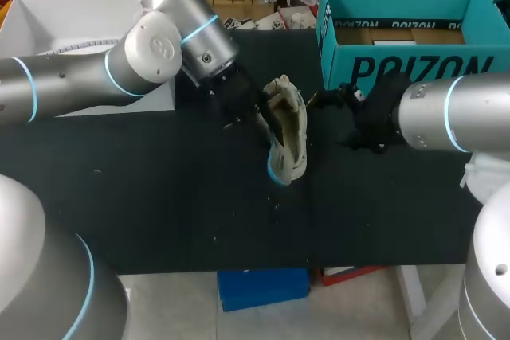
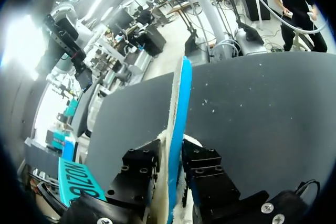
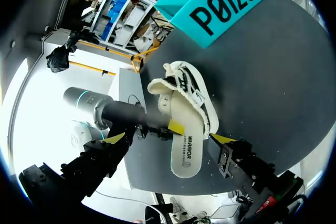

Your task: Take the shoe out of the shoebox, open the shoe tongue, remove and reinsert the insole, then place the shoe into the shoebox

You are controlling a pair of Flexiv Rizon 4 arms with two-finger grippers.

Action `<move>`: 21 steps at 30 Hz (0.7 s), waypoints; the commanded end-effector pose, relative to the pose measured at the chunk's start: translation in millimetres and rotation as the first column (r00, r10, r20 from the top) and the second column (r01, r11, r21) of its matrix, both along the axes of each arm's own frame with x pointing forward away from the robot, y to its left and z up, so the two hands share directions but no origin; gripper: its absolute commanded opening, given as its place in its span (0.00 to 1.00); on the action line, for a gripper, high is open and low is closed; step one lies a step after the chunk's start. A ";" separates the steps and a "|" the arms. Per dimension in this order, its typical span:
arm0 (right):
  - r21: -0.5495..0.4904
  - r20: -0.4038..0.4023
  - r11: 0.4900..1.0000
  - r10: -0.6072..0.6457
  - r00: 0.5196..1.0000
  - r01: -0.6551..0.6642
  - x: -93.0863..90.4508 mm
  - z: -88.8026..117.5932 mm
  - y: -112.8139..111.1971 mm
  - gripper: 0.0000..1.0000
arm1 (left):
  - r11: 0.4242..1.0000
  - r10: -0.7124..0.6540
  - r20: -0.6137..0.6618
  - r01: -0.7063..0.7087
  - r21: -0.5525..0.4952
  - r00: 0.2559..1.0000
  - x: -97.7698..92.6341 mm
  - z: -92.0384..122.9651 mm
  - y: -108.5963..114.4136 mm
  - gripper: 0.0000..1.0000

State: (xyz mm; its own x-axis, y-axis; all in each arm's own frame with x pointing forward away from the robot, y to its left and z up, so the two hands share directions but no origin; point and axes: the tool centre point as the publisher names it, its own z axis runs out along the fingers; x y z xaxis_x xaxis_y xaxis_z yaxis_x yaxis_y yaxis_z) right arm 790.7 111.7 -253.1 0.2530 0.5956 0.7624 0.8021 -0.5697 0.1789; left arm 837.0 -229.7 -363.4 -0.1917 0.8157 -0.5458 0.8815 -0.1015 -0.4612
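- Our left gripper (image 2: 171, 158) comes in from the left of the head view and sits just left of the frame's centre. It is clamped narrow on the insole (image 3: 185, 153), with one black finger pressed to each face.
- In the left wrist view the insole stands on edge between those fingers, showing a thin blue rim with a pale side.
- The insole is cream on top. It lies against the shoe (image 1: 293, 121), and we cannot tell how much of it sits inside.
- The shoe is cream with dark stripes and sits just right of centre in the head view, over the dark surface (image 1: 159, 205), outside the shoebox (image 1: 398, 69).
- Our right gripper (image 3: 169, 139) is spread wide, its yellow tips well apart. The insole's free end is beyond them, touching neither as far as we can see.
- The teal shoebox stands open at the upper right of the head view, with the right gripper near its front wall.
- A white box (image 1: 48, 25) sits at the upper left.
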 end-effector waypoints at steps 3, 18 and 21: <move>0.030 -0.059 0.996 0.080 0.995 -0.079 0.5 2.2 -4.4 1.00 | 0.999 -0.026 0.026 0.024 0.043 0.999 -18.2 12.6 5.8 0.22; 0.030 -0.059 0.996 0.080 0.995 -0.079 0.5 2.2 -4.4 1.00 | 0.999 -0.025 0.066 0.028 -0.037 0.997 -27.4 18.1 3.4 0.00; 0.030 -0.059 0.996 0.080 0.995 -0.079 0.5 2.2 -4.4 1.00 | 0.997 -0.023 0.074 0.028 -0.074 0.997 -27.4 18.2 2.4 0.00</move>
State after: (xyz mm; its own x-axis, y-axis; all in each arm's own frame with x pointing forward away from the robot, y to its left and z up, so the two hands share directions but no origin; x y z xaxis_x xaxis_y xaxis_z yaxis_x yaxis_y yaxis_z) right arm 790.8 111.8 -252.7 0.2534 0.5963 0.7617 0.8032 -0.5686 0.1779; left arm 816.5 -232.2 -341.6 -0.1211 0.7966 -0.5923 0.9023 -0.1604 -0.4001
